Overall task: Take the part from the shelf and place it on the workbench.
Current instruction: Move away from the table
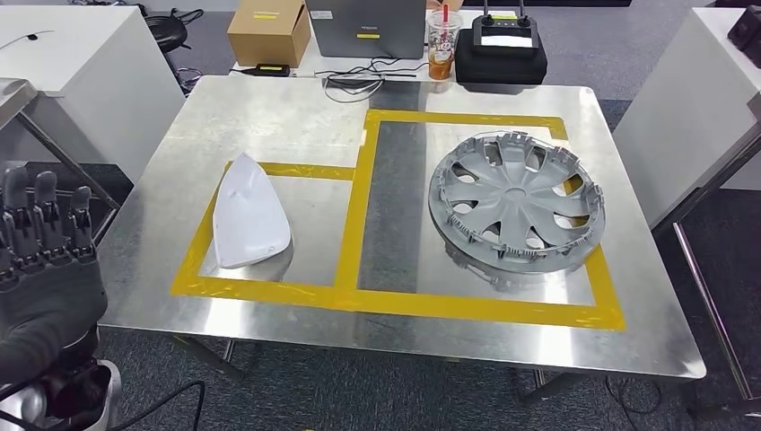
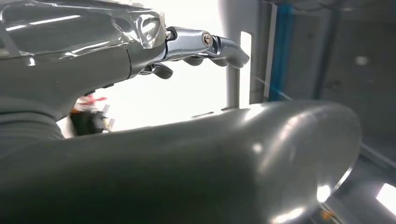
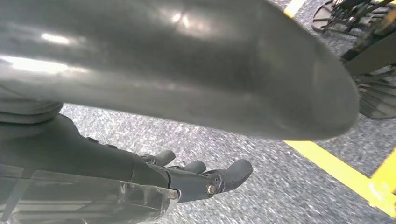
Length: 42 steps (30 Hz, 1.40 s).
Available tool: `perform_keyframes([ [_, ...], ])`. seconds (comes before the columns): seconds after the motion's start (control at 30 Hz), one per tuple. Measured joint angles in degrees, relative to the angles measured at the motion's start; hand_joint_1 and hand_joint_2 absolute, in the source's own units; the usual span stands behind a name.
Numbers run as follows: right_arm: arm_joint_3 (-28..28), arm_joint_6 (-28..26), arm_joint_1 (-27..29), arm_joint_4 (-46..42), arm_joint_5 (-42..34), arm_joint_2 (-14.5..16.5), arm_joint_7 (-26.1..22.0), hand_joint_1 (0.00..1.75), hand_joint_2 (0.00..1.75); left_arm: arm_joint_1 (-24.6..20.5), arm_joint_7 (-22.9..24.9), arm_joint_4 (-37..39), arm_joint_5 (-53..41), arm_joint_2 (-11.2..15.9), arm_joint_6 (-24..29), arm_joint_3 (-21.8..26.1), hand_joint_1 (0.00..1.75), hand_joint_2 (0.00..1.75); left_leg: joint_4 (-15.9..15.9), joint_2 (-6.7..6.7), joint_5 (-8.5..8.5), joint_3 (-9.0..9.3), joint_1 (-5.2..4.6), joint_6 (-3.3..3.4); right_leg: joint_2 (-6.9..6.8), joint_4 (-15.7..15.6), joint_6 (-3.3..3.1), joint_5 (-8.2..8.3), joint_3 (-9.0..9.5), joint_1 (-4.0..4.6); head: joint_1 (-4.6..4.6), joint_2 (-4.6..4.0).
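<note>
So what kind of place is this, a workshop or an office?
Likely a robotics test lab or workshop: a metal workbench marked with yellow tape, a hubcap and a white part laid out on it.

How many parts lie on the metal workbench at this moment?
2. The white part lies in the left yellow-taped box; the grey wheel cover lies in the right box. Nothing seems hidden on the workbench.

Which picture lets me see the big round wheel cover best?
The head view. It shows the whole wheel cover lying flat inside the yellow tape on the workbench, to the right of the white part. The left wrist view looks past the left hand at other things; the right wrist view shows the right hand above the floor.
</note>
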Motion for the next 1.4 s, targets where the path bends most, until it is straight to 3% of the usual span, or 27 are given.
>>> perform_keyframes([
  [0.07, -0.2, 0.3, 0.2, -0.4, 0.0, 0.3, 0.1, 0.00, 0.00, 1.1, -0.2, 0.2, -0.4, 0.6, 0.5, 0.3, 0.00, 0.00, -8.8, 0.07, 2.52, 5.99, -0.27, 0.89, 0.02, -0.1, 0.15, 0.89, -0.66, 0.21, 0.04, 0.00],
  [0.13, -0.5, 0.5, 0.4, -0.8, 0.0, 0.6, 0.1, 0.00, 0.00, 1.8, -0.4, 0.3, -0.6, 1.0, 0.6, 0.5, 0.00, 0.00, -14.4, 0.21, 3.86, 8.98, -0.79, 1.87, -0.03, -0.3, 0.64, 1.68, -0.78, 0.22, 0.08, -0.01],
  [0.23, -0.7, 0.7, 0.5, -1.2, 0.1, 0.9, 0.1, 0.00, 0.00, 2.5, -0.5, 0.4, -0.8, 1.5, 0.8, 0.8, 0.00, 0.00, -15.5, 0.30, 5.47, 8.47, -1.17, 2.89, -0.14, -1.0, 1.68, 2.89, -0.74, -0.07, -0.01, 0.00],
  [0.27, -0.7, 0.7, 0.5, -1.3, 0.1, 1.0, 0.1, 0.00, 0.00, 2.7, -0.4, 0.4, -0.9, 1.6, 0.9, 0.8, 0.00, 0.00, -16.0, 0.32, 6.39, 8.20, -1.05, 3.18, -0.13, -0.9, 1.77, 2.53, -0.97, -0.07, 0.06, 0.00],
  [0.3, -0.7, 0.8, 0.6, -1.4, 0.2, 1.0, 0.2, 0.00, 0.00, 2.9, -0.3, 0.4, -1.0, 1.6, 1.1, 0.8, 0.00, 0.00, -16.5, 0.36, 7.42, 7.78, -0.90, 3.45, -0.11, 0.3, 1.60, 1.11, -1.48, -0.03, 0.10, 0.00],
  [0.37, -0.9, 0.8, 0.8, -1.7, 0.4, 1.0, 0.2, 0.00, 0.00, 3.6, 0.0, 0.7, -1.6, 1.6, 1.5, 0.9, 0.00, 0.00, -16.9, 0.46, 9.12, 6.39, -0.79, 3.70, -0.05, 6.1, 1.02, -4.23, -3.29, -0.05, 0.19, 0.00],
  [0.4, -1.0, 0.8, 0.8, -1.9, 0.5, 1.0, 0.1, 0.00, 0.00, 4.1, 0.0, 0.9, -2.0, 1.6, 1.8, 1.0, 0.00, 0.00, -16.9, 0.50, 9.83, 5.56, -0.79, 3.73, -0.04, 10.2, 1.01, -6.76, -4.19, -0.11, 0.22, 0.00],
  [0.43, -1.0, 0.9, 0.9, -2.0, 0.6, 1.0, 0.1, 0.00, 0.00, 4.5, 0.0, 1.2, -2.4, 1.6, 1.9, 1.2, 0.00, 0.00, -16.8, 0.53, 10.49, 4.68, -0.77, 3.65, -0.04, 13.6, 1.35, -8.22, -4.63, -0.22, 0.23, 0.00],
  [0.47, -1.1, 0.9, 0.9, -2.1, 0.7, 1.0, 0.0, 0.00, 0.00, 4.8, 0.1, 1.6, -2.9, 1.7, 2.1, 1.5, 0.00, 0.00, -16.6, 0.55, 11.12, 3.80, -0.74, 3.51, -0.05, 15.5, 1.96, -8.53, -4.29, -0.37, 0.22, 0.00],
  [0.5, -1.1, 0.9, 0.9, -2.3, 0.9, 1.0, -0.1, 0.00, 0.00, 5.1, 0.1, 2.1, -3.2, 1.7, 2.2, 1.8, 0.00, 0.00, -16.4, 0.55, 11.67, 2.94, -0.65, 3.31, -0.05, 15.0, 2.74, -7.82, -2.85, -0.56, 0.24, 0.00],
  [0.57, -1.2, 1.1, 0.9, -2.7, 1.0, 0.9, -0.3, 0.00, 0.00, 5.6, 0.1, 3.0, -3.7, 1.8, 2.2, 2.8, 0.00, 0.00, -15.4, 0.55, 12.45, 1.09, -0.45, 2.73, -0.05, 8.1, 3.94, -6.18, 2.90, -0.98, 0.23, 0.00],
  [0.6, -1.2, 1.2, 1.0, -2.9, 1.1, 0.8, -0.3, 0.00, 0.00, 5.8, 0.1, 3.4, -3.8, 1.8, 2.1, 3.5, 0.00, 0.00, -14.7, 0.55, 12.71, 0.25, -0.39, 2.39, 0.11, 4.1, 3.94, -6.08, 5.78, -0.96, 0.20, 0.00],
  [0.67, -1.3, 1.6, 1.1, -3.3, 1.3, 0.8, -0.4, 0.00, 0.00, 6.1, 0.1, 4.1, -4.1, 1.9, 1.8, 4.8, 0.00, 0.00, -13.7, 0.53, 13.18, -0.75, -0.43, 1.70, 0.40, -0.6, 3.20, -6.82, 8.29, -0.73, 0.13, 0.00],
  [0.77, -1.3, 1.8, 1.3, -3.7, 1.6, 0.8, -0.5, 0.00, 0.00, 6.9, 0.1, 5.1, -4.3, 2.0, 1.5, 6.3, 0.00, 0.00, -13.2, 0.37, 13.39, -1.32, -0.08, 0.62, 0.32, -0.7, 1.46, -6.11, 7.27, -0.60, 0.11, 0.00],
  [0.83, -1.4, 1.8, 1.4, -3.9, 1.6, 0.8, -0.5, 0.00, 0.00, 7.3, 0.1, 5.7, -4.4, 2.1, 1.5, 7.1, 0.00, 0.00, -10.2, 0.29, 9.45, -2.35, 0.22, -0.09, 0.01, -0.7, 0.47, -4.90, 6.07, -0.76, 0.06, 0.00],
  [0.9, -1.5, 1.8, 1.5, -4.1, 1.7, 0.8, -0.5, 0.00, 0.00, 7.5, 0.3, 6.2, -4.8, 2.1, 1.5, 7.6, 0.00, 0.00, -3.4, 0.27, 3.38, -3.77, 0.39, -0.63, -0.13, -0.7, 0.15, -3.65, 4.71, -0.61, -0.01, 0.00],
  [0.93, -1.5, 1.8, 1.5, -4.2, 1.7, 0.8, -0.5, 0.00, 0.00, 7.6, 0.5, 6.6, -5.4, 2.1, 1.5, 7.9, 0.00, 0.00, 0.0, 0.27, 1.65, -4.13, 0.44, -0.77, -0.17, -0.6, 0.17, -3.01, 4.00, -0.52, -0.02, 0.00],
  [0.97, -1.7, 1.9, 1.5, -4.2, 1.7, 0.9, -0.5, 0.00, 0.00, 7.8, 0.8, 7.1, -6.2, 2.1, 1.5, 8.1, 0.00, 0.00, 2.1, 0.27, 1.29, -3.85, 0.46, -0.80, -0.19, -0.6, 0.22, -2.38, 3.27, -0.43, -0.02, 0.00],
  [1.0, -1.9, 1.9, 1.6, -4.2, 1.7, 0.9, -0.5, 0.00, 0.00, 8.0, 1.1, 7.8, -7.4, 2.1, 1.5, 8.4, 0.00, 0.00, 2.2, 0.27, 2.08, -2.66, 0.47, -0.70, -0.19, -0.5, 0.30, -1.78, 2.59, -0.35, -0.02, 0.00],
  [1.07, -2.3, 2.1, 1.8, -4.4, 1.7, 1.1, -0.5, 0.00, 0.00, 8.4, 1.5, 9.9, -10.0, 2.2, 1.4, 9.1, 0.00, 0.00, -3.7, 0.23, 4.76, 2.72, 0.34, -0.06, -0.14, -0.5, 0.47, -0.69, 1.44, -0.18, -0.03, 0.00],
  [1.13, -2.8, 2.4, 2.0, -4.6, 1.7, 1.4, -0.5, 0.00, 0.00, 8.6, 1.1, 12.3, -12.1, 2.4, 1.3, 9.9, 0.00, 0.00, -12.1, 0.22, 4.81, 8.48, 0.03, 0.75, -0.09, -0.6, 0.96, 0.33, 0.83, -0.05, 0.02, 0.00],
  [1.17, -3.0, 2.6, 2.2, -4.8, 1.7, 1.5, -0.5, 0.00, 0.00, 8.7, 0.8, 13.5, -13.0, 2.5, 1.2, 10.4, 0.00, 0.00, -14.6, 0.21, 4.38, 9.89, -0.21, 1.14, -0.09, -0.7, 1.31, 0.83, 0.73, -0.14, -0.01, 0.00],
  [1.2, -3.2, 2.8, 2.3, -5.0, 1.7, 1.7, -0.5, 0.00, 0.00, 8.7, 0.9, 14.6, -14.1, 2.6, 1.1, 10.8, 0.00, 0.00, -15.5, 0.23, 4.18, 10.15, -0.47, 1.41, -0.11, -0.9, 1.75, 1.32, 0.68, -0.27, -0.06, 0.00],
  [1.27, -3.8, 3.7, 2.6, -5.4, 1.8, 2.0, -0.3, 0.00, 0.00, 8.7, 2.3, 17.4, -17.2, 2.6, 0.9, 12.1, 0.00, 0.00, -16.2, 0.35, 5.61, 9.44, -0.76, 2.24, -0.13, -1.2, 2.39, 2.01, 0.51, -0.45, -0.22, 0.00],
  [1.3, -4.2, 4.3, 2.8, -5.7, 1.9, 2.3, 0.0, 0.00, 0.00, 8.5, 3.2, 19.3, -19.0, 2.5, 0.7, 12.9, 0.00, 0.00, -16.7, 0.42, 6.59, 9.00, -0.72, 2.70, -0.11, -0.7, 2.32, 1.15, 0.07, -0.39, -0.16, 0.00],
  [1.33, -4.6, 4.9, 3.0, -6.1, 2.2, 2.5, 0.5, 0.00, 0.00, 8.4, 4.0, 21.5, -20.8, 2.4, 0.4, 14.1, 0.00, 0.00, -17.3, 0.51, 7.67, 8.36, -0.63, 3.11, -0.09, 0.8, 1.98, -0.72, -0.56, -0.30, -0.06, 0.00],
  [1.4, -5.5, 6.0, 3.2, -7.0, 2.9, 2.9, 1.7, 0.00, 0.00, 8.1, 5.4, 26.7, -24.7, 2.0, -0.2, 17.3, 0.00, 0.00, -17.6, 0.67, 9.44, 6.64, -0.60, 3.55, -0.06, 7.0, 1.15, -6.31, -2.17, -0.25, 0.16, 0.00],
])
